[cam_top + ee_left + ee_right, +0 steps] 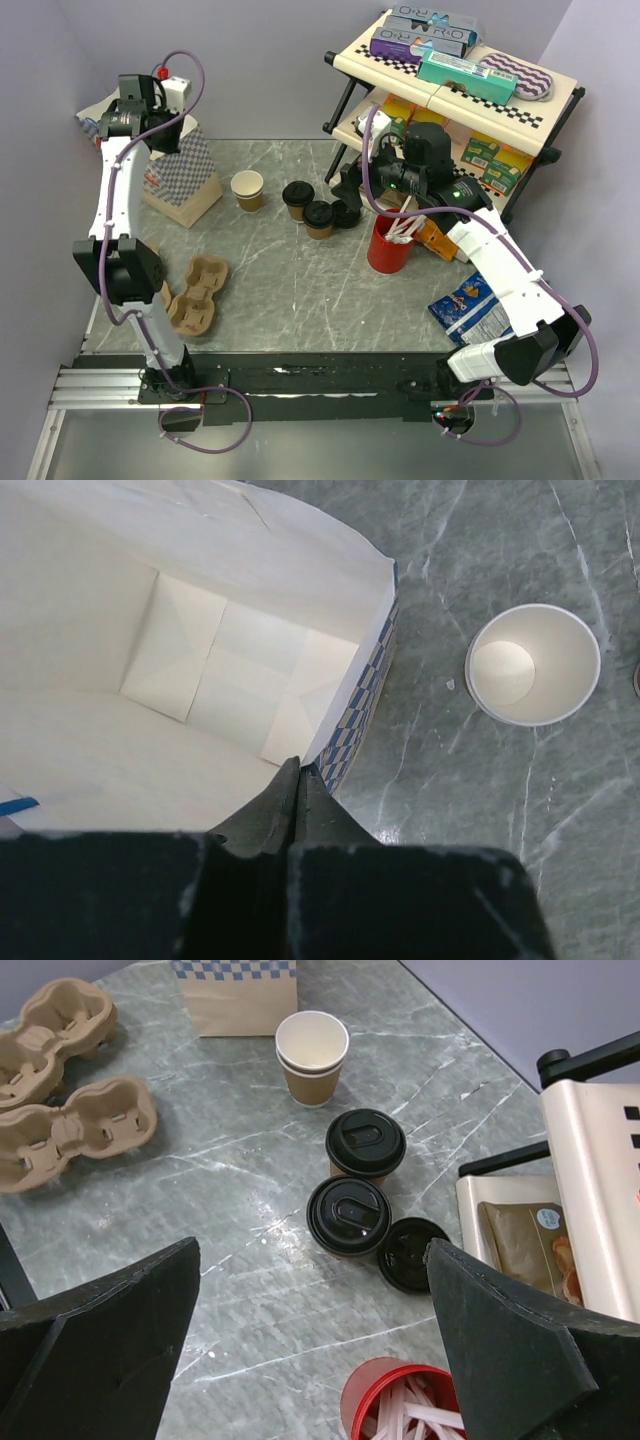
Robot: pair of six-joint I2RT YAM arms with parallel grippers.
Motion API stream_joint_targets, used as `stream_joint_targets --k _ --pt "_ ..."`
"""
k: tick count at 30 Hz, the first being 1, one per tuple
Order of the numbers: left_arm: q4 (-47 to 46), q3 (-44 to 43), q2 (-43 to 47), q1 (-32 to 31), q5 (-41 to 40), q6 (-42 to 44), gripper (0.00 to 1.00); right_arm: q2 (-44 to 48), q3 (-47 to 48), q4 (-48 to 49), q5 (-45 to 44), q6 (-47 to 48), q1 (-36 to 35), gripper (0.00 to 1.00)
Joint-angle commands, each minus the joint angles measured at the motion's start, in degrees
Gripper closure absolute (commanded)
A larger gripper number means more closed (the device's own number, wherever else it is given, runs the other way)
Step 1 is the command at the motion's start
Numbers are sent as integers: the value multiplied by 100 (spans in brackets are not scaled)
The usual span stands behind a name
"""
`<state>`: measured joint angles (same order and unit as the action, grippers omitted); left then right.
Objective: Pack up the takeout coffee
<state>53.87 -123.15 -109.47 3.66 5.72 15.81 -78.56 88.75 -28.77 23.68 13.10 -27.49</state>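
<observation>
Overhead, we saw the left gripper [165, 140] reaching over the top of the checkered paper bag [185, 175] at the far left of the marble table [300, 290]. From its wrist we looked straight down into the bag's white interior, and the jaws were pressed fully together at the rim, with the paper edge running right into the fingertips [298, 780], pinched there as far as we could judge.

The right gripper [312, 1250] hung above the middle of the table with its jaws spread wide and nothing between them. Below it stood the takeout coffee. One lidded cup [365, 1143] and a second lidded cup [349, 1215] sat upright on the table, touching or nearly so, and neither was in the bag. A loose black lid [412, 1253] lay just beside the second one.

A lidless brown cup [247, 188] stood between the bag and the coffees. Two pulp cup carriers [197, 295] lay near the left arm, apart from the cups. A red cup of stirrers [388, 245] stood close to the right arm.
</observation>
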Motion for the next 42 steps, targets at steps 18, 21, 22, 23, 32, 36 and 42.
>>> stream_joint_targets --k 18,21,22,23,32,36,42 --pt "-228 -429 2122 -331 -116 -52 99 61 -69 188 49 -115 68 1" --pt "-122 -289 2534 -515 306 -8 99 52 -7 188 14 -54 77 1" --pt "-113 -245 2632 -550 412 -17 99 43 28 197 -4 -27 77 1" --pt "-122 -140 2728 -577 535 -26 99 43 37 197 -21 -10 85 1" --pt "185 809 3634 -849 2723 158 99 -80 239 241 -153 113 182 1" --pt "422 1223 3749 -1209 2979 431 99 -133 309 232 -162 140 200 1" --pt "502 1961 3942 -1833 2795 519 99 -89 213 223 -215 175 217 1"
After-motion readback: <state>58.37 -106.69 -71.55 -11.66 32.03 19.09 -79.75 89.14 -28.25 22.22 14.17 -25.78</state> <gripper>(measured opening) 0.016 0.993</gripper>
